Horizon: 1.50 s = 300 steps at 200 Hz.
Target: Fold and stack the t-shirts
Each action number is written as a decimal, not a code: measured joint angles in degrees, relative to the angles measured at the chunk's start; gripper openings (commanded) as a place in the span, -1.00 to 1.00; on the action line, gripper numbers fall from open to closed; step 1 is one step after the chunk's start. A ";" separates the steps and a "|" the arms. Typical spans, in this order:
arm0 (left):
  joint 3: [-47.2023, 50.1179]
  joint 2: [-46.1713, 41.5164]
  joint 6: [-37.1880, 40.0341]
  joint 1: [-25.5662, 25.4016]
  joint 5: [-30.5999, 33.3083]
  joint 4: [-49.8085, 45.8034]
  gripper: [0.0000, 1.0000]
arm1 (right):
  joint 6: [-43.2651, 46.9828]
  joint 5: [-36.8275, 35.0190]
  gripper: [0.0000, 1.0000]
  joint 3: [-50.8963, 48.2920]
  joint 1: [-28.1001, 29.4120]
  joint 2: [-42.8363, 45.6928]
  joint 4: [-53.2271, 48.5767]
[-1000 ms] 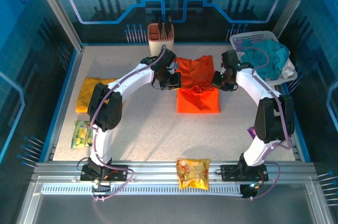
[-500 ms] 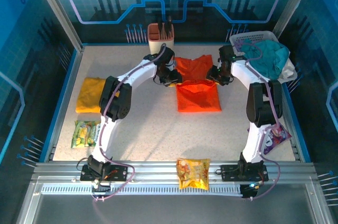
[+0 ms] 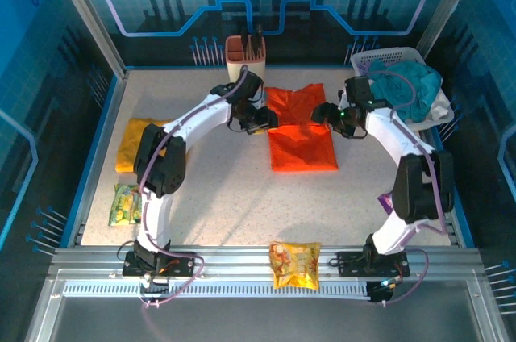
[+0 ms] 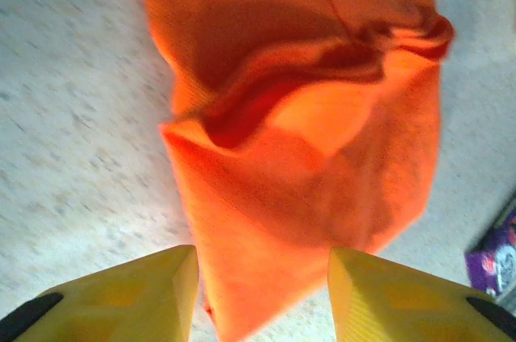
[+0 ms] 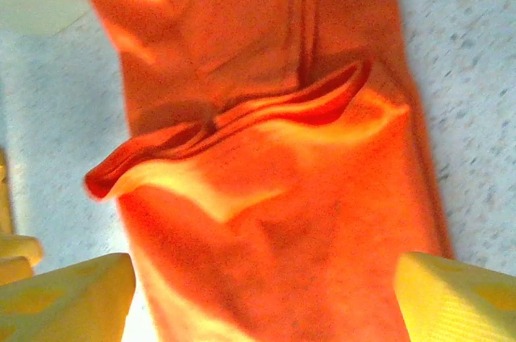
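Observation:
The bright orange t-shirt (image 3: pixel 300 131) lies partly folded at the table's middle, its upper layer ending in a rumpled fold edge (image 5: pixel 242 116). My left gripper (image 3: pixel 263 121) is at its left edge, open; the shirt (image 4: pixel 306 156) lies under and beyond my left gripper (image 4: pixel 262 260). My right gripper (image 3: pixel 326 116) is at its right edge. In the right wrist view my right gripper (image 5: pixel 266 269) is wide open over the cloth (image 5: pixel 274 221). The mustard yellow t-shirt (image 3: pixel 137 143) lies folded at the far left.
A white basket (image 3: pixel 387 56) with a teal-green cloth (image 3: pixel 407 85) stands at the back right. A utensil holder (image 3: pixel 245 52) stands at the back. Snack packets lie at the front rail (image 3: pixel 295 264) and left (image 3: pixel 127 203); a purple packet (image 4: pixel 493 264) lies right.
The orange shirt's raised fold edge has moved toward the back and settled flatter. Both grippers shifted slightly at its sides and now hold nothing.

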<state>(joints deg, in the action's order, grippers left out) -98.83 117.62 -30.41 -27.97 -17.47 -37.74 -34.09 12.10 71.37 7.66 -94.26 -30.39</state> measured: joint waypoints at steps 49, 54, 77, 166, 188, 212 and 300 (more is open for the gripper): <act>9.79 -3.19 -7.21 -7.63 -2.12 10.97 -0.14 | -3.65 7.10 0.66 -11.43 1.40 4.46 8.55; 10.58 -3.10 -7.98 -7.93 -2.69 11.98 -0.14 | -4.17 7.72 0.65 -12.44 1.38 4.46 9.42; 11.52 -0.72 -10.51 -8.57 -4.79 16.41 -0.14 | -6.54 10.75 0.57 -17.49 1.38 3.98 15.08; 14.51 6.03 -11.61 -8.41 -6.62 22.69 -0.27 | -10.12 12.61 0.11 -27.41 0.90 -0.85 26.95; 15.82 5.95 -11.21 -8.17 -7.06 24.35 -0.34 | -10.60 12.68 0.06 -28.65 0.66 -0.50 28.92; 18.73 4.85 -11.04 -8.04 -7.91 27.06 -0.39 | -10.97 12.83 0.02 -30.25 0.61 0.46 30.29; 35.54 -5.25 -13.07 -12.37 -9.35 33.64 -0.44 | -13.81 13.64 0.02 -43.60 2.03 14.58 28.79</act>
<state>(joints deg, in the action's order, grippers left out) -63.29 112.38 -43.48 -40.34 -26.83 -4.10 -47.90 25.74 27.77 9.69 -79.68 -1.61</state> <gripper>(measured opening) 0.281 0.504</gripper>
